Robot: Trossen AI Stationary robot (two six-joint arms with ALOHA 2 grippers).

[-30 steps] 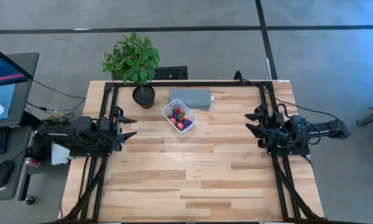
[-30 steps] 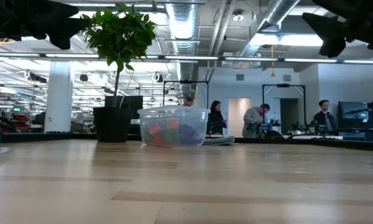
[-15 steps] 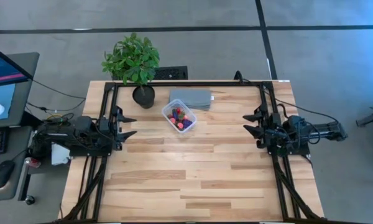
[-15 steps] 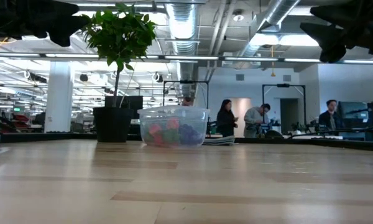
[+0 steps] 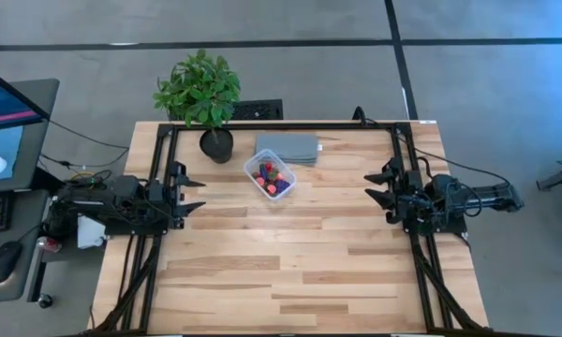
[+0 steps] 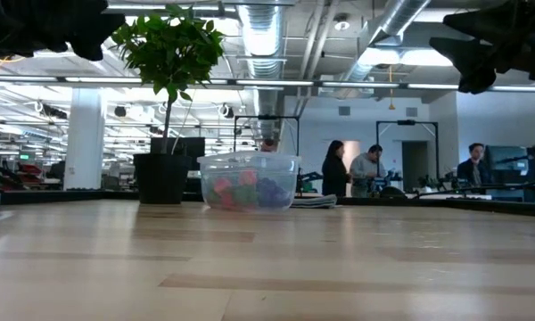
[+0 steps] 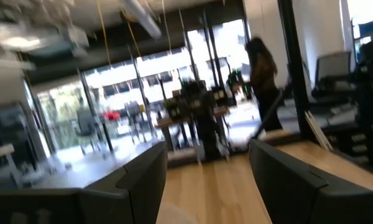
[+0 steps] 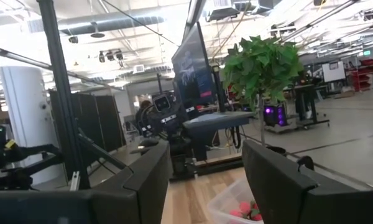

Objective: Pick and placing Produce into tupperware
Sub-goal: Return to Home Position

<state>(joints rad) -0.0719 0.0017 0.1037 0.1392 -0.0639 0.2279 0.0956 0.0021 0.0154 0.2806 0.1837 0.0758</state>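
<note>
Both tools wide, empty: left tool (image 5: 197, 194) at left of wooden desk (image 5: 262, 262), right tool (image 5: 369, 186) at right | red-purple toy produce (image 5: 272, 175) inside small clear plastic tupperware box (image 5: 249, 170) | low view shows people (image 6: 336, 169) behind

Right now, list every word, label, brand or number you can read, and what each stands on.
None can be read in any view.
monitor, left of the table: coloured graphics, any writing too small to read; blurred in the right wrist view too.
tupperware: no label shows.
</note>
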